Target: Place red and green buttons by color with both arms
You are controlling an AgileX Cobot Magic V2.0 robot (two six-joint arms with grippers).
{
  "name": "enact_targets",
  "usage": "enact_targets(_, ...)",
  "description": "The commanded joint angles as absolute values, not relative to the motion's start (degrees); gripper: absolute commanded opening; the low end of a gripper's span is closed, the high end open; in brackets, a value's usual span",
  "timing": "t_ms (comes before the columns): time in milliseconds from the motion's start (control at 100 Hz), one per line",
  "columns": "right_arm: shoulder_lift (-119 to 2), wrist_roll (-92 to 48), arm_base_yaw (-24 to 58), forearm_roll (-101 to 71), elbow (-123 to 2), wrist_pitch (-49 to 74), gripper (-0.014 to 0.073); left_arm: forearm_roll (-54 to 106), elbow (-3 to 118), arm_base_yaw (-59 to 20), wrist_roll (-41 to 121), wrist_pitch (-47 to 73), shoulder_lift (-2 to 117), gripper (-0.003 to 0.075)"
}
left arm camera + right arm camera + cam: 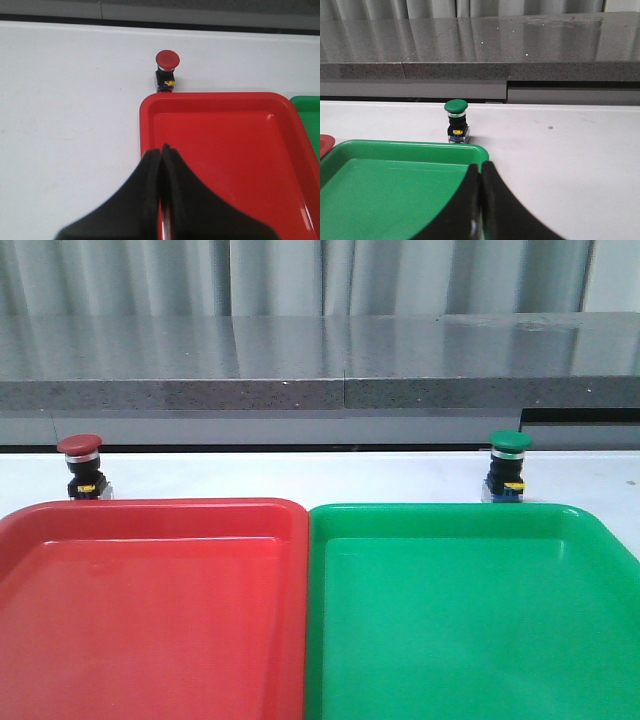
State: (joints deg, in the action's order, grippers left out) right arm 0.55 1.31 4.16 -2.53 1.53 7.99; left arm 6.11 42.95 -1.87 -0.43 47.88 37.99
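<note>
red button (80, 466) upright, cap up | green button (508, 467) upright, cap up

We are seeing glossy, smooth plastic on the red tray (150, 530) and green tray (460, 530), and a matt white table (300, 475).

I count two push-button switches on the bench (300, 472): one red button (80, 466) and one green button (508, 467). Two trays: one red tray (150, 610), one green tray (470, 610). Two tools: left tool (161, 150), right tool (480, 167).
</note>
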Motion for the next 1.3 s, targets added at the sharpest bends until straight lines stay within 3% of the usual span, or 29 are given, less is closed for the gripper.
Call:
enact_targets(0, 1.6, 1.1, 3.9, -2.0, 0.7, 3.0, -0.0066, 7.0, 45.0, -1.8, -0.7, 45.2, 39.0, -0.0019)
enact_targets(110, 1.6, 1.1, 3.9, -2.0, 0.7, 3.0, -0.0066, 7.0, 45.0, -1.8, -0.7, 45.3, 39.5, -0.0014)
enact_targets(180, 1.6, 1.1, 3.9, -2.0, 0.7, 3.0, -0.0066, 7.0, 45.0, -1.8, -0.7, 45.4, 39.5, 0.0038)
enact_targets(250, 1.6, 1.1, 3.9, -2.0, 0.7, 3.0, -0.0066, 7.0, 45.0, -1.8, -0.7, 45.9, 39.5, 0.0159)
enact_targets(410, 1.6, 1.1, 3.9, -2.0, 0.7, 3.0, -0.0066, 7.0, 45.0, -1.8, -0.7, 46.0, 39.5, 0.0581)
enact_targets(490, 1.6, 1.1, 3.9, -2.0, 0.7, 3.0, -0.0066, 7.0, 45.0, -1.8, -0.7, 46.0, 39.5, 0.0680)
enact_targets(770, 1.6, 1.1, 3.9, -2.0, 0.7, 3.0, -0.0066, 11.6, 47.1, -1.8, 0.5, 44.2, 43.4, 0.0649)
enact_targets(1290, 1.6, 1.1, 3.9, -2.0, 0.7, 3.0, -0.0066, 10.9, 70.7, -9.3, 2.0, 37.8, 82.1, 0.0640)
